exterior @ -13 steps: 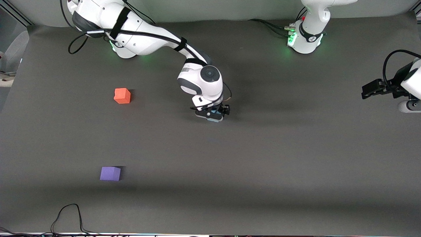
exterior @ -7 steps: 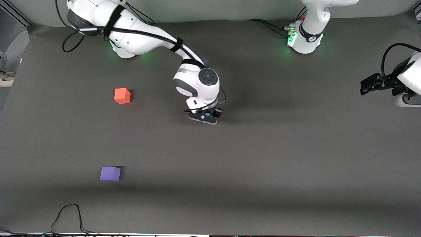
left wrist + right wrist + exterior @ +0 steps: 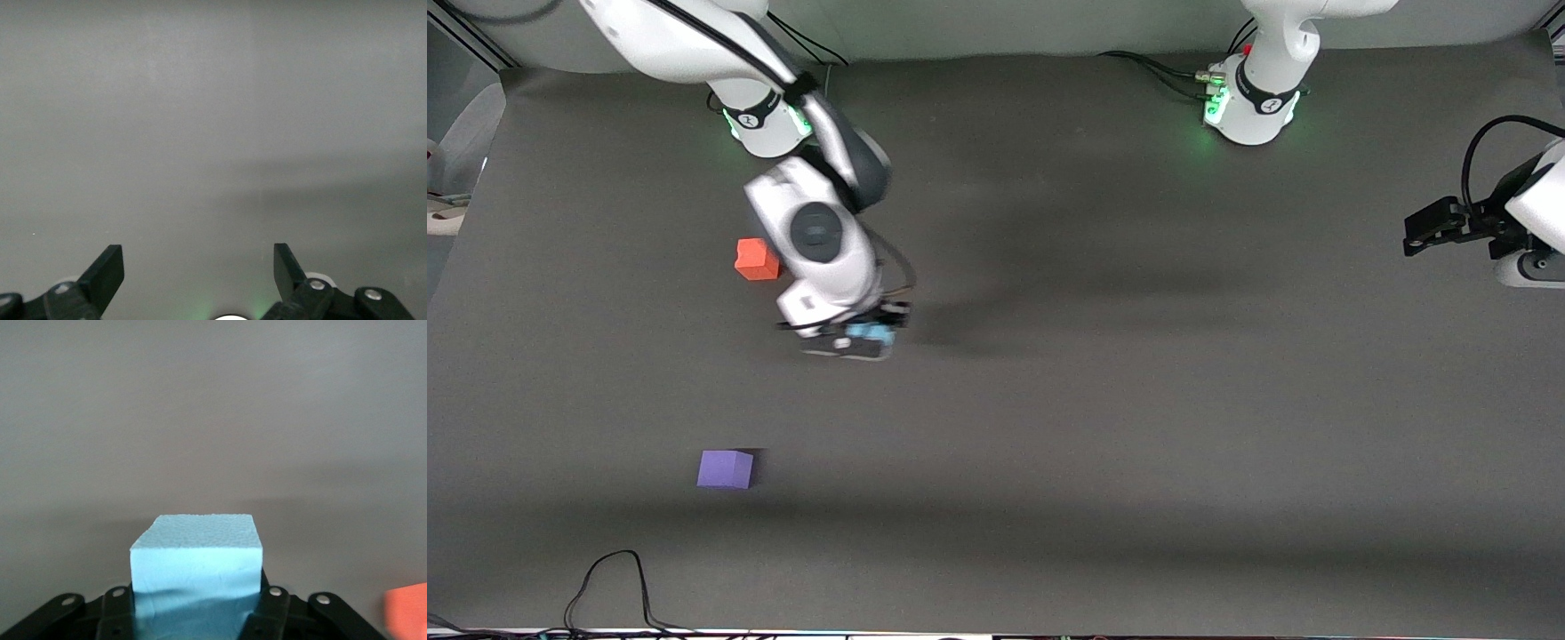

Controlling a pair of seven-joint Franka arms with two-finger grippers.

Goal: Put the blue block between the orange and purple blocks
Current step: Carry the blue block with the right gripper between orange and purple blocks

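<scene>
My right gripper (image 3: 863, 341) is shut on the blue block (image 3: 869, 334) and holds it above the mat, close to the orange block (image 3: 757, 259). In the right wrist view the blue block (image 3: 195, 570) fills the space between my fingers, and a corner of the orange block (image 3: 407, 612) shows at the edge. The purple block (image 3: 725, 468) lies on the mat nearer the front camera, roughly in line with the orange one. My left gripper (image 3: 1430, 228) is open and empty, waiting at the left arm's end of the table; its fingers (image 3: 107, 272) stand wide apart.
A black cable (image 3: 609, 587) loops on the mat at the front edge, near the purple block. The arm bases (image 3: 1249, 107) stand along the back of the dark grey mat (image 3: 1138, 427).
My right arm has carried the blue block from the middle of the mat toward the right arm's end, to beside the orange block. The left arm has barely shifted.
</scene>
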